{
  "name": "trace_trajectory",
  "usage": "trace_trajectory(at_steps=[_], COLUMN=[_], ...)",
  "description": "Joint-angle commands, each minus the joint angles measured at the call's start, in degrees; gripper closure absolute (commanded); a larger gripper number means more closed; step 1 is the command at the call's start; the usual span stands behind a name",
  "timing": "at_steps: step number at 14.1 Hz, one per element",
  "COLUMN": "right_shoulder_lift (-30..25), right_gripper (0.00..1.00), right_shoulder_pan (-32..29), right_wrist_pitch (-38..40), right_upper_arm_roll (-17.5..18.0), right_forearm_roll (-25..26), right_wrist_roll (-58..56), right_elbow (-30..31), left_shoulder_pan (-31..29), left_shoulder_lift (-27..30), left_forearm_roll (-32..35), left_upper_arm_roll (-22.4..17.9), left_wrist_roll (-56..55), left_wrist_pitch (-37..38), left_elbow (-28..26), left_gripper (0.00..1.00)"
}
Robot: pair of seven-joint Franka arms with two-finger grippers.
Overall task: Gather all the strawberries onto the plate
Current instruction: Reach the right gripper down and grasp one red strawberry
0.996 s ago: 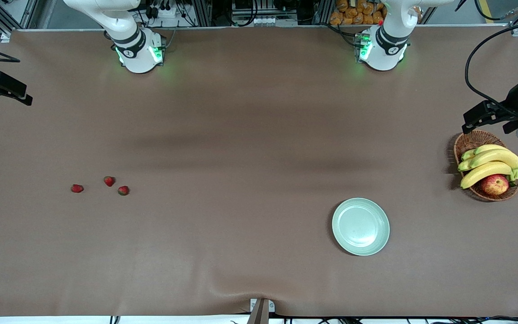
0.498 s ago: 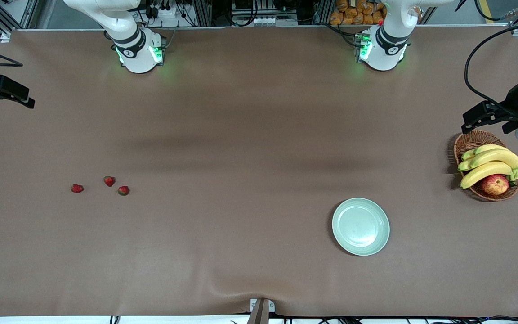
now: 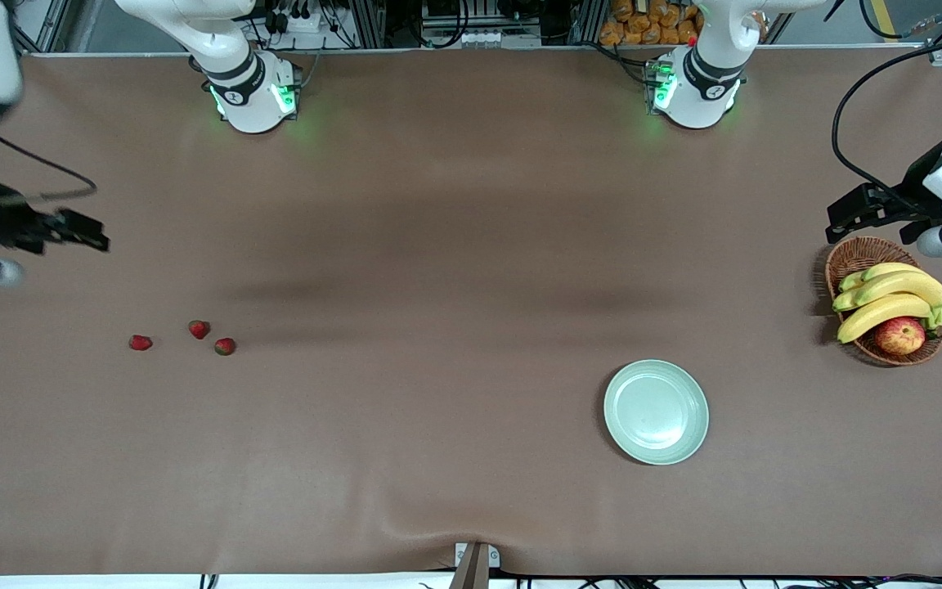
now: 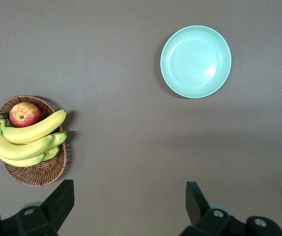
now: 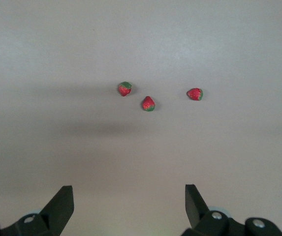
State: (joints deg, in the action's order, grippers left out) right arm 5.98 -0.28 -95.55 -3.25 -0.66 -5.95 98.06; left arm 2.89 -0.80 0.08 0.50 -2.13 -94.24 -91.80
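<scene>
Both pairs of black fingers stand spread wide with nothing between them: the right gripper (image 5: 126,206) hangs in the air at the right arm's end of the brown table (image 3: 438,245), over bare cloth, and the left gripper (image 4: 128,206) hangs at the left arm's end, over the table just beside the rim of the brown wicker basket (image 3: 855,258). From where I stand, the three tiny red strawberries with dark green tops lie on the cloth toward the right arm's end, all apart from one another and none of them touched. One strawberry (image 3: 141,343) lies closest to that end of the table, a second strawberry (image 3: 199,329) sits a little farther from the front camera than the other two, and a third strawberry (image 3: 225,346) lies just beside the second, slightly nearer the camera. In the right wrist view all three berries show out ahead of the spread fingertips (image 5: 62,199). The round, shallow, pale mint-green plate (image 3: 656,411) with its glossy surface and raised rim sits well apart from the berries, toward the left arm's end and nearer the front camera than they are; nothing lies in it. The basket holds a bunch of yellow bananas (image 3: 888,298) and a red-yellow apple (image 3: 899,335), the apple resting at the side of the basket nearest the camera. The plate lies between the berries and the basket along the table's length.
</scene>
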Motion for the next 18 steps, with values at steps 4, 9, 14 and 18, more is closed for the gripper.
trace_trajectory(at_steps=[4, 9, 14, 18], right_shoulder_lift=[4.6, 13.0, 18.4, 21.5], right_gripper=[0.00, 0.00, 0.00, 0.00], right_shoulder_pan=[0.4, -0.2, -0.4, -1.7], right_wrist_pitch=[-15.9, -26.4, -30.6, -34.5], right_upper_arm_roll=[0.0, 0.0, 0.0, 0.0], right_forearm_roll=[1.4, 1.4, 1.4, 1.4], right_wrist_roll=[-0.9, -0.9, -1.2, -2.5], right_elbow=[12.6, 14.8, 15.1, 15.0], left_shoulder_pan=[-0.2, -0.2, -0.3, -0.5], left_shoulder_lift=[-0.1, -0.2, -0.2, -0.3], left_forearm_roll=[-0.1, -0.2, -0.2, -0.1], left_upper_arm_roll=[0.3, 0.3, 0.3, 0.3], left_wrist_roll=[-0.5, -0.7, -0.5, -0.2], left_wrist_pitch=[1.0, 1.0, 1.0, 1.0], left_elbow=[0.7, 0.7, 0.7, 0.7], left_gripper=[0.00, 0.00, 0.00, 0.00])
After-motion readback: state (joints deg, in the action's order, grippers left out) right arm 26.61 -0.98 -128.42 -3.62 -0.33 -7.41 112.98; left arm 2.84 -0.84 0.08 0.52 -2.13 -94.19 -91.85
